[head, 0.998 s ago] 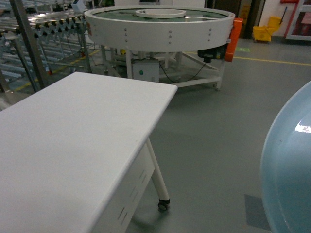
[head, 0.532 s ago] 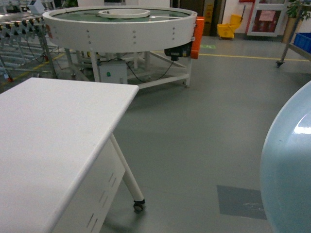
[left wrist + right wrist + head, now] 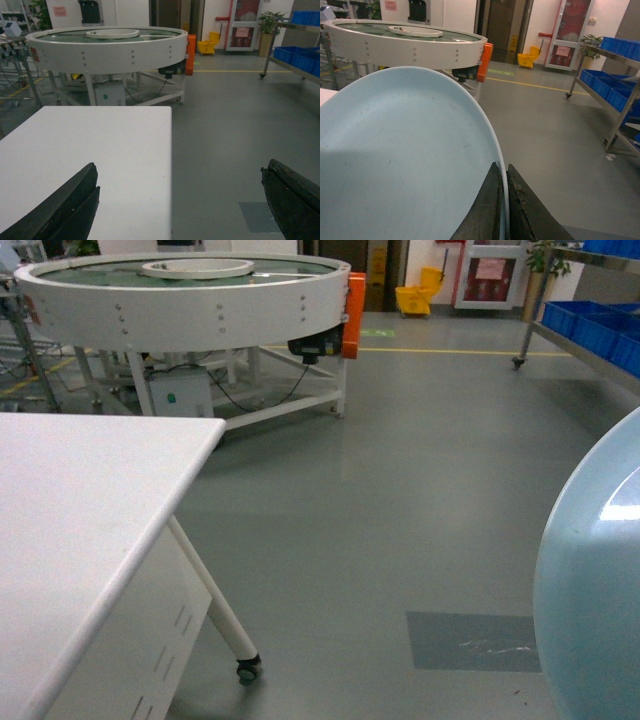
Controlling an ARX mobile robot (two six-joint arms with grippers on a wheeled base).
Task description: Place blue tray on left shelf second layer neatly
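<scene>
grey workshop floor (image 3: 420,510), white worktop (image 3: 70,510) at 9 o'clock — right gripper (image 3: 502,210) pinches the blue tray (image 3: 405,165) by its rim for carrying; left gripper (image 3: 180,200) spread, empty.

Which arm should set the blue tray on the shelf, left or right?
Right. Its end effector is shut on the blue tray's rim, and the steel shelf with blue bins stands on that side. The left end effector is open, empty, above the white table.
</scene>
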